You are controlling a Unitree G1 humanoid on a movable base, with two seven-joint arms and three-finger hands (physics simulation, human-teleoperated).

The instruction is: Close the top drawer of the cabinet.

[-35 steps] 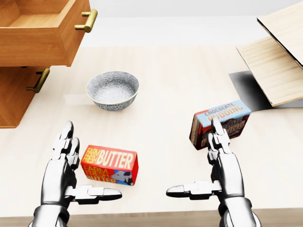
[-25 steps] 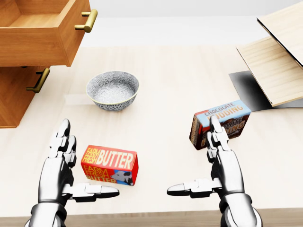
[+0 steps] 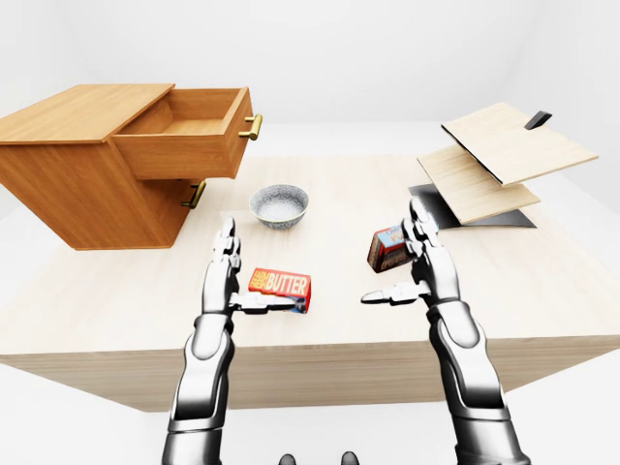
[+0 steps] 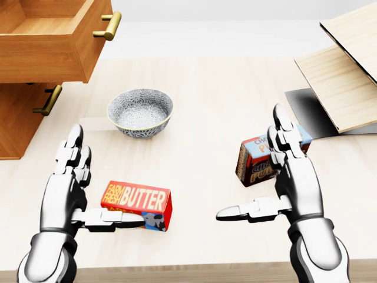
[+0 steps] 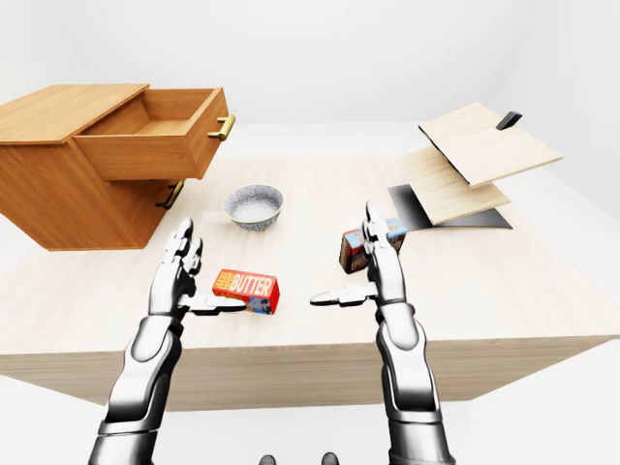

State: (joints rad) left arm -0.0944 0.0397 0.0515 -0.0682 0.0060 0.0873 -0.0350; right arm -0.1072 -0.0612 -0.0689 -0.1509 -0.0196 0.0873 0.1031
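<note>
Both hands have moved since the earlier head frames: right hand [image 4: 288, 177] has risen toward the pudding box [image 4: 259, 159] and now covers part of it in the head view, left hand [image 4: 69, 188] has drifted up and slightly left of the butter box [image 4: 138, 203]. Nothing else on the bench [image 4: 212, 88] shifted, camera steady.

Both hands wide, fingers straight, thumbs sticking inward, holding nothing.

Top drawer [image 3: 184, 136] is pulled well out of the cabinet [image 3: 77, 184], with its brass handle [image 3: 252, 127] on the face toward the bowl [image 3: 279, 205]. Lower drawer looks shut. The bowl sits just below and right of that handle in the left-eye view, butter box further down from the bowl.

Risks as I judge them: my left hand is well apart from the drawer and has to travel up past the bowl, so a low sweep could knock the bowl or drag the butter box with the thumb. Pushing off-centre on the drawer face or catching the handle could skew the drawer, or slide the whole cabinet if it isn't fixed. My right hand is close to the pudding box and could tip it if I lean in.
</note>
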